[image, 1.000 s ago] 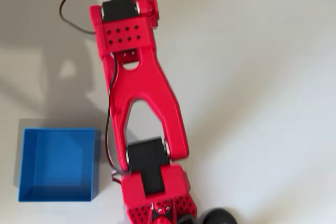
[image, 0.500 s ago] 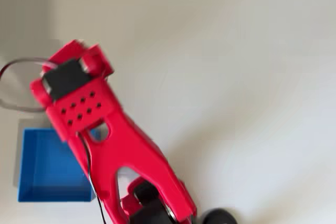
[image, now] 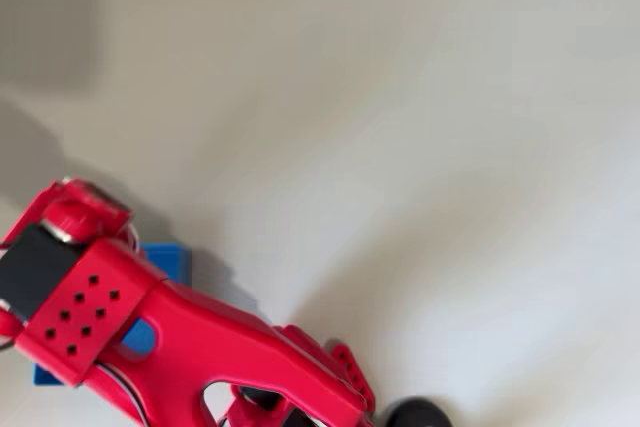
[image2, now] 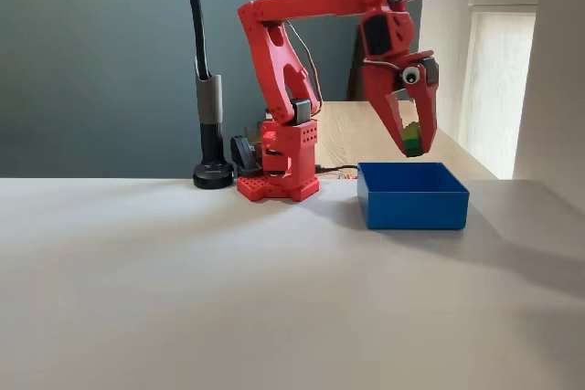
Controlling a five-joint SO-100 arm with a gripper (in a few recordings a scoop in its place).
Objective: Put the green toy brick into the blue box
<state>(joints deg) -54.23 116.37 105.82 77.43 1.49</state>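
**Brick held in the air above the blue box**

From where I stand, the blue box (image2: 412,196) is the thing to steer by. It sits on the pale table (image2: 183,299), off to the right of the red arm's base (image2: 279,171) in the fixed view, with its open top facing up. Directly above the box, clear of its rim, hangs the gripper (image2: 413,145), pointing down. Its two red fingers are drawn in close around the green toy brick (image2: 413,140), which is pinched between their tips with a yellowish-lime top and darker green below. The brick is not touching the box; there is a plain gap of air between it and the box's walls.

A black lamp post (image2: 207,98) on a round foot stands to the left of the arm's base, farther from the box.

In the overhead view the red arm (image: 150,337) stretches across the box (image: 170,259), covering most of it, so only a blue corner and a sliver through the arm's cut-out peek out.
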